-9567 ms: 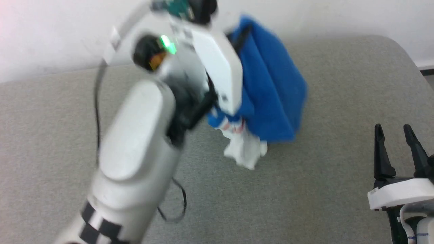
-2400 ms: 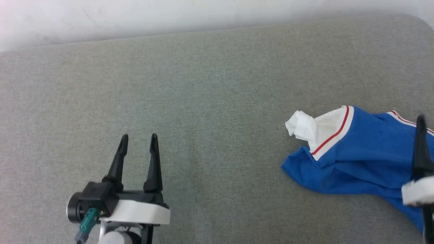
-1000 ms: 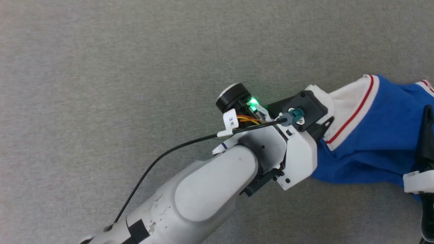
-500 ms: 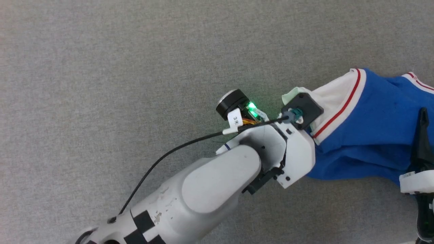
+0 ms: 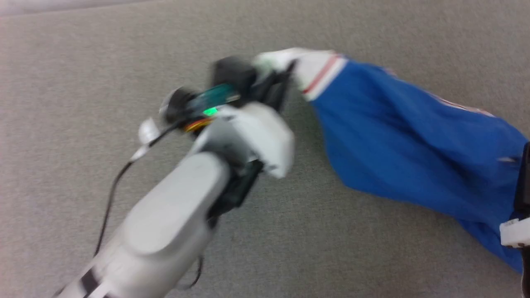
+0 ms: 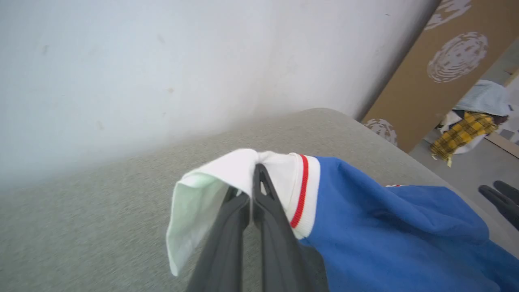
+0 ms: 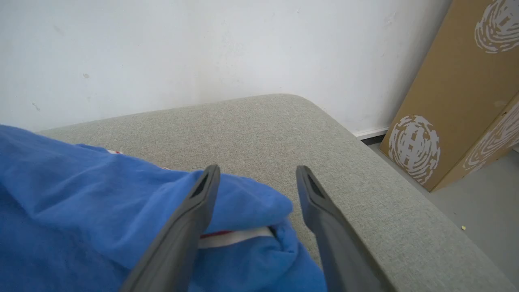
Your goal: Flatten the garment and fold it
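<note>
On the cushion [image 5: 83, 62], left pincer [image 6: 256, 170] grips the garment [image 6: 385, 227] by its sleeve [image 6: 219, 170]; right pincer [image 7: 257, 172] gapes

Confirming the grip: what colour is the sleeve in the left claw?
The sleeve is white with a red stripe; clearest in left wrist view.

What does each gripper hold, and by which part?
The left gripper pinches the garment by its white sleeve; the right gripper is open, holding nothing.

In the head view, bare cushion [image 5: 83, 54] lies open from 8 to 12 o'clock and again at 6. The garment [image 5: 397, 140] covers 1 to 4 o'clock, and the left forearm [image 5: 165, 223] bars 7 o'clock.
</note>
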Tool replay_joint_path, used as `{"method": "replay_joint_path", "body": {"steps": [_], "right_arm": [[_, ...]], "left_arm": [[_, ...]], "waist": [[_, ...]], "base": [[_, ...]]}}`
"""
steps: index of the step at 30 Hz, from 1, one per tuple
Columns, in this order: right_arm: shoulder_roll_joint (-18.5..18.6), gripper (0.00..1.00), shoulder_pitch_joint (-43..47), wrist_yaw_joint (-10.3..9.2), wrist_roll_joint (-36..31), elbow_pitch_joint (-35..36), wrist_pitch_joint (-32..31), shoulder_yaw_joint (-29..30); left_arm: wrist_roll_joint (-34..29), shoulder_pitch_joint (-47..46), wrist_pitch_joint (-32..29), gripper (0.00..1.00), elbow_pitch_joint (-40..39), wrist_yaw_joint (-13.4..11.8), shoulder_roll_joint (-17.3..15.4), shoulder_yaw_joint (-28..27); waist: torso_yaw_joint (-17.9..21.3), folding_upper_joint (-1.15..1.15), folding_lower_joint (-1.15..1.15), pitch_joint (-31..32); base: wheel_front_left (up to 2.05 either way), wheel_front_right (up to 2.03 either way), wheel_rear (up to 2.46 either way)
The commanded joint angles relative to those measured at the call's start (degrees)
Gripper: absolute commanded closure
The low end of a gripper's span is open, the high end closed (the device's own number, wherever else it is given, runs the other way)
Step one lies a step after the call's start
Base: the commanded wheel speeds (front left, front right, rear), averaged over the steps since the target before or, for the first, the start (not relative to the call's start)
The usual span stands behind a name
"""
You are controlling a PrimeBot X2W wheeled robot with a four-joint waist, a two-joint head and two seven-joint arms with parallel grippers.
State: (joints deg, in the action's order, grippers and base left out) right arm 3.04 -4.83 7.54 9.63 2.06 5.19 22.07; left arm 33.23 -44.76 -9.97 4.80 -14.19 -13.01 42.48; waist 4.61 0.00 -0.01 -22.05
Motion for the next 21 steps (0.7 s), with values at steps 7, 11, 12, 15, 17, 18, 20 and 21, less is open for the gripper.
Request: {"method": "replay_joint_path", "body": {"steps": [7,11,12,15,17,18,20,21], "right_arm": [[-0.2,0.0,2.1,-0.05,-0.4,2.4,-2.2,0.5],[-0.2,0.0,2.9,-0.05,-0.2,3.0,-3.2,0.6],[-0.2,0.0,3.1,-0.05,-0.2,3.1,-3.3,0.7],[-0.2,0.0,3.5,-0.05,-0.3,3.5,-3.9,0.9],[-0.2,0.0,3.6,-0.05,-0.4,3.8,-4.3,0.9],[-0.2,0.0,3.5,-0.05,-0.4,3.9,-4.5,0.8],[-0.2,0.0,3.5,-0.05,-0.5,4.2,-4.9,0.7],[-0.2,0.0,3.4,-0.05,-0.6,4.2,-5.0,0.7]], "left_arm": [[4.6,19.1,1.8,1.0,-14.9,-9.4,-10.0,-8.5],[9.2,32.2,3.0,1.0,-21.2,-12.8,-11.4,-11.0],[10.3,35.1,3.3,1.0,-22.0,-13.4,-11.5,-11.2],[12.6,42.2,3.7,1.0,-22.3,-14.2,-11.9,-11.1],[13.7,44.8,4.3,1.0,-21.7,-14.2,-11.5,-11.0],[13.8,45.3,4.6,1.0,-21.2,-13.9,-11.4,-10.9],[13.9,45.5,5.5,0.03,-20.6,-13.6,-11.0,-10.9],[14.0,45.1,5.9,0.0,-20.6,-13.3,-10.7,-11.1]], "waist": [[-4.2,0.0,0.01,3.4],[-5.3,0.0,0.01,3.7],[-5.6,0.0,0.01,3.8],[-6.3,0.0,0.01,4.0],[-6.7,0.0,0.01,3.9],[-7.0,0.0,0.01,3.9],[-7.3,0.0,0.01,4.0],[-7.4,0.0,0.01,4.1]], "base": [[0.0,0.0,0.0],[0.0,0.0,0.0],[0.0,0.0,0.0],[0.0,0.0,0.0],[0.0,0.0,0.0],[0.0,0.0,0.0],[0.0,0.0,0.0],[0.0,0.0,0.0]]}}
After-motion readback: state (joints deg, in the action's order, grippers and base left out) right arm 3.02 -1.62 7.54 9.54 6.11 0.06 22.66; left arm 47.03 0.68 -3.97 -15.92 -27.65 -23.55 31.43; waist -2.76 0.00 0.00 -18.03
